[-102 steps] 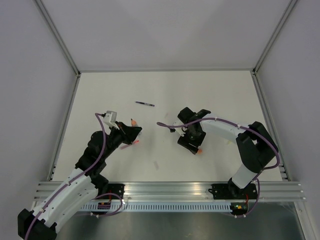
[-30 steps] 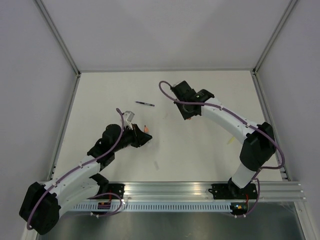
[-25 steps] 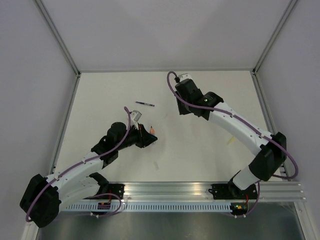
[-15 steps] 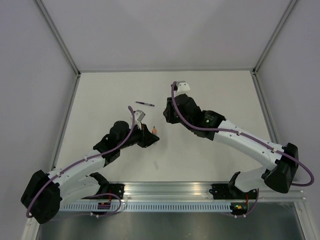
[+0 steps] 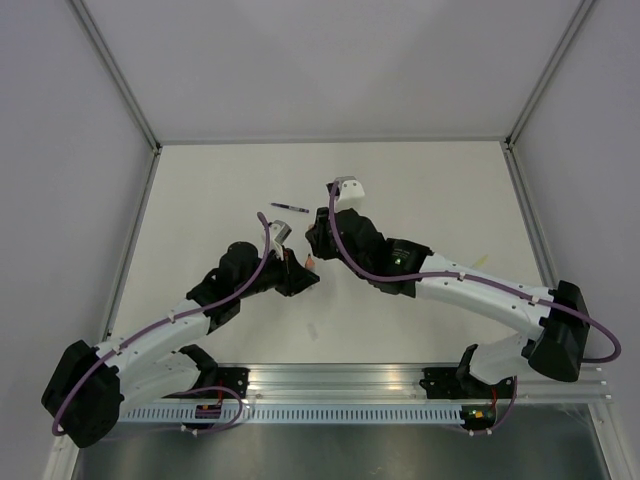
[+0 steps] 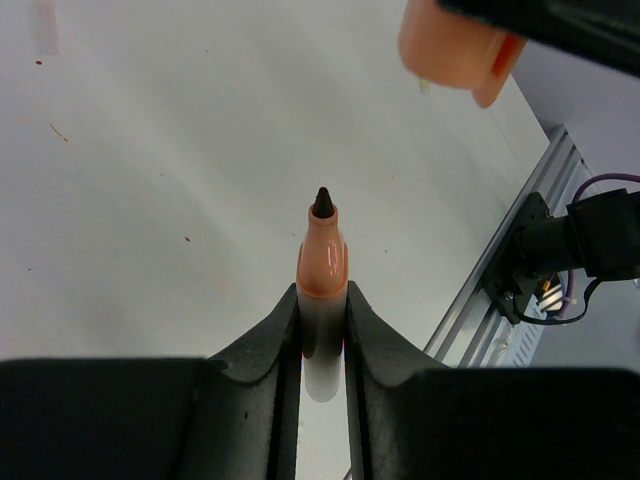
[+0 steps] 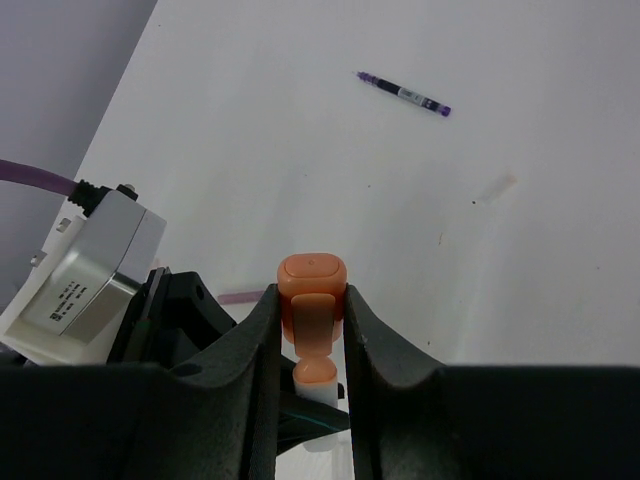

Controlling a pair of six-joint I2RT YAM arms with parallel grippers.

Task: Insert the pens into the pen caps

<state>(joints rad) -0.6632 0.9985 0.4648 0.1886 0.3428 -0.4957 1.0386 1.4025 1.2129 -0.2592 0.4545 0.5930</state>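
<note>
My left gripper (image 5: 303,272) is shut on a pen (image 6: 322,272) with a white barrel, an orange neck and a black nib pointing away from the fingers. My right gripper (image 5: 314,252) is shut on an orange pen cap (image 7: 312,288). In the right wrist view the pen's orange neck (image 7: 316,372) sits just beyond the cap's open end, roughly in line with it. In the left wrist view the cap (image 6: 455,45) hangs up and to the right of the nib, apart from it. A dark purple pen (image 5: 290,208) lies on the table behind the grippers; it also shows in the right wrist view (image 7: 404,94).
The two arms meet at the middle left of the white table (image 5: 420,190). Grey walls with metal corner posts (image 5: 115,75) close it in on three sides. An aluminium rail (image 5: 340,380) runs along the near edge. A faint pale streak (image 5: 482,262) lies to the right.
My right arm swung from the middle right of the table up and left, bringing the cap up to the pen tip. My left arm reached a little to the right with the pen and now holds still.
</note>
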